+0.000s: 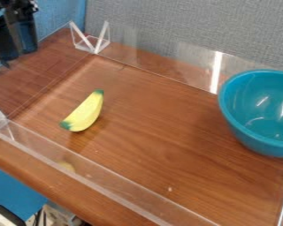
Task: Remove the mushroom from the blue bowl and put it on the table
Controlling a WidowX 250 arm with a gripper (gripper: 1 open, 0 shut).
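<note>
No mushroom shows in the blue bowl (260, 110), far right of the end effector (14, 40), whose jaw state I cannot tell; probably light, stiff, best pinched at the cap.

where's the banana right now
In the camera view the banana lies on the table left of centre, green tip toward the near-left acrylic wall, well apart from the blue bowl at right.

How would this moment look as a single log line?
tool: top-left corner, state unclear | blue bowl: right, no mushroom visible | banana: on table
</note>
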